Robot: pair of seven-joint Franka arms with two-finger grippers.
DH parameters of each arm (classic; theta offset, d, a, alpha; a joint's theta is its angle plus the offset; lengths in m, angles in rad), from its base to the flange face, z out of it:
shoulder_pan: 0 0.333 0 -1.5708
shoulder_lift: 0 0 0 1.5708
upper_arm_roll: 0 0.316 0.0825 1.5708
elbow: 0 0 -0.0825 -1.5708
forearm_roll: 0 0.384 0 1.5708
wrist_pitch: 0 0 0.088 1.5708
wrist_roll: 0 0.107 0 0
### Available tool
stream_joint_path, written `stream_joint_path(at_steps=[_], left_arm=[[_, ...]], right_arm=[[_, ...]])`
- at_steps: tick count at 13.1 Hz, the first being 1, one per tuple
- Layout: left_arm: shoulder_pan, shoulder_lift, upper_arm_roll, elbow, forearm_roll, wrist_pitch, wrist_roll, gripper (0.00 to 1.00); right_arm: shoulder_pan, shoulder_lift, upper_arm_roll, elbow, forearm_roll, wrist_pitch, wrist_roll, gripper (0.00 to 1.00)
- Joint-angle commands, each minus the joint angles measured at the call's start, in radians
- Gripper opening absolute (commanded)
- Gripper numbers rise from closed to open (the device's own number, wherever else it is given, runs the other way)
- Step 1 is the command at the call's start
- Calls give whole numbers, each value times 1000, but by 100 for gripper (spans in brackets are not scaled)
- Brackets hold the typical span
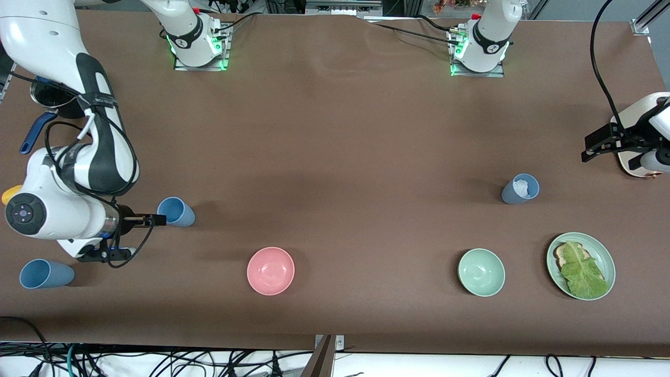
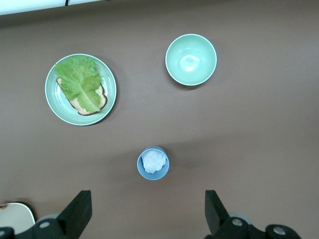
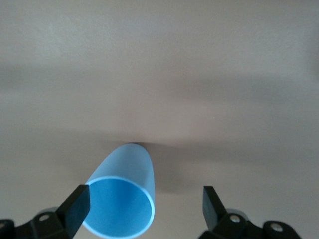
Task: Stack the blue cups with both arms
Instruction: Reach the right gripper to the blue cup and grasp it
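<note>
Looking across the worktop [image 1: 335, 157], we find no stacking done yet: all three blue cups stand apart, each on its own. One cup [image 1: 176, 211] sits toward the right arm's end, and our right gripper [image 1: 157, 220] is right at it with its jaws spread wide and nothing between them; in the right wrist view that cup's rim [image 3: 119, 206] lies between the two fingers. A second cup [image 1: 44, 274] stands nearer the front camera at the same end, beside the right arm. The third cup [image 1: 520, 189], which has something white crumpled inside, stands toward the left arm's end, near a green bowl [image 1: 481, 272] and a plate of lettuce [image 1: 581, 266]. Our left gripper [image 2: 147, 211] hovers high over it, jaws wide and empty. We judge every grasp and every placement still lies ahead.
</note>
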Motion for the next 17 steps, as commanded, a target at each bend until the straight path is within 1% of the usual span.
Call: stream_joint_path(at_steps=[1, 5, 8, 9, 11, 14, 17], left_arm=[[-9, 4, -1, 5, 37, -6, 6, 100], [-11, 6, -1, 4, 37, -6, 6, 100], [-12, 6, -1, 4, 37, -6, 6, 100], [-12, 6, -1, 4, 37, -6, 6, 100], [-12, 6, -1, 4, 37, -5, 6, 100], [-14, 7, -1, 4, 37, -6, 6, 100], [-15, 7, -1, 4, 37, -6, 6, 100]], right_arm=[[-10, -15, 5, -59, 21, 33, -18, 100], [-11, -15, 5, -99, 25, 41, -18, 98], [-11, -16, 6, -140, 25, 65, -18, 89], [-11, -16, 6, -140, 25, 65, -18, 85], [-13, -16, 6, -142, 27, 65, -18, 69], [-13, -16, 8, -140, 27, 62, -17, 42], [-13, -18, 8, -137, 30, 58, -15, 11]])
